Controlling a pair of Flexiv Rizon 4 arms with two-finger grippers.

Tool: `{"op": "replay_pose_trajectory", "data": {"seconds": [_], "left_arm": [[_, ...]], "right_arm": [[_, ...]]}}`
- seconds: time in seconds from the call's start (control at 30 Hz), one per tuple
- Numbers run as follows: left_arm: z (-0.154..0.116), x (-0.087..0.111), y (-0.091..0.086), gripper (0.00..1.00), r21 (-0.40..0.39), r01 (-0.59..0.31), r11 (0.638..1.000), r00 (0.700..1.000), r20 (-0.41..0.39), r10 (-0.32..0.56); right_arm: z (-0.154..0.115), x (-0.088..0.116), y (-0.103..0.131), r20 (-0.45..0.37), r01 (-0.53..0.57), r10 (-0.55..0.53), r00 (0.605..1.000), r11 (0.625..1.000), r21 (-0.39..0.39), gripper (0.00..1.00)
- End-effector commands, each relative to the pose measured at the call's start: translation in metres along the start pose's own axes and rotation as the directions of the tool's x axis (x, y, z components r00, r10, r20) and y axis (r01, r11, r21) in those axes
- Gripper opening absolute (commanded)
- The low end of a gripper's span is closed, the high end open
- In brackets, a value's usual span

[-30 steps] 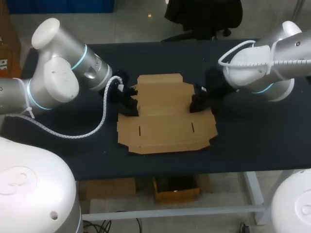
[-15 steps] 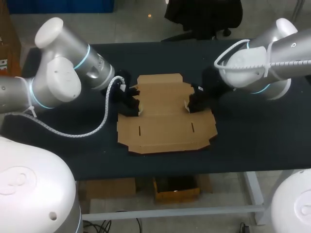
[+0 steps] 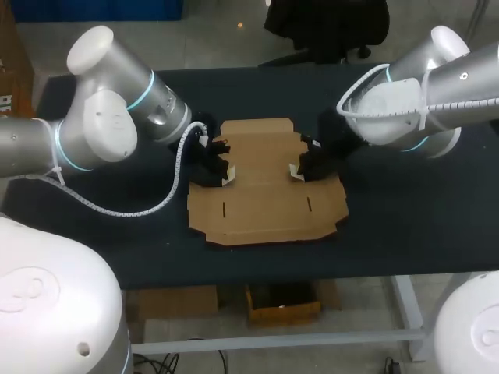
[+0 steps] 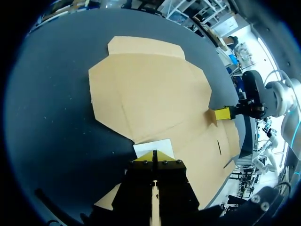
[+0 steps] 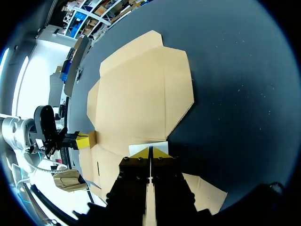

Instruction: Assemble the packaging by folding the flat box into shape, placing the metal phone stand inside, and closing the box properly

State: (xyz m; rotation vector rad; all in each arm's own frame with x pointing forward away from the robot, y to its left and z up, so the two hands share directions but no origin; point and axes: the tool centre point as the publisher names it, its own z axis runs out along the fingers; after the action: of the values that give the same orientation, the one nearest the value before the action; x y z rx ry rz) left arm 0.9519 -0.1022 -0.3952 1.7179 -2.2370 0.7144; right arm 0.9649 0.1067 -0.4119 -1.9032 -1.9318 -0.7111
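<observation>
Plainly, the dark worktop (image 3: 405, 210) carried the flat box (image 3: 265, 214) at its middle. The cardboard lay spread out and almost wholly unfolded, its slotted panel on the side nearer the robot. The left arm (image 3: 101, 132) came in from one side and the right arm (image 3: 413, 101) from the other, each reaching to the box's middle band.

The left end effector (image 3: 221, 165) sat at the box's left edge with its yellow tips drawn together on the left side flap (image 3: 229, 174). That flap stood tilted up off the sheet, its pale face showing. The right end effector (image 3: 302, 165) mirrored it, closed tips pushing on the right side flap (image 3: 294, 171), which was likewise raised. In each wrist view the flap appeared as a broad pale patch in front of the closed tips.

By my reading, the step in hand was the first one, folding the sheet into shape, and it had barely begun. No metal phone stand showed in any view.

The next move probably called for both arms to push their flaps further inward together, along the creases. Each push would need to be firm without dragging the sheet across the worktop.
</observation>
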Motion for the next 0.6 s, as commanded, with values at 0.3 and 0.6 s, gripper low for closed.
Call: {"op": "replay_pose_trajectory", "data": {"seconds": [0.3,0.6], "left_arm": [[0.010,0.001,-0.005,0.00,0.000,0.019,1.000,0.998,0.055,-0.019],[0.022,0.001,-0.005,0.00,0.003,0.032,0.999,0.994,0.107,-0.032]], "right_arm": [[0.007,0.001,-0.002,0.049,-0.010,0.009,0.999,1.000,0.026,0.00],[0.015,0.001,-0.003,0.093,-0.025,0.021,0.995,0.999,0.046,0.00]]}}
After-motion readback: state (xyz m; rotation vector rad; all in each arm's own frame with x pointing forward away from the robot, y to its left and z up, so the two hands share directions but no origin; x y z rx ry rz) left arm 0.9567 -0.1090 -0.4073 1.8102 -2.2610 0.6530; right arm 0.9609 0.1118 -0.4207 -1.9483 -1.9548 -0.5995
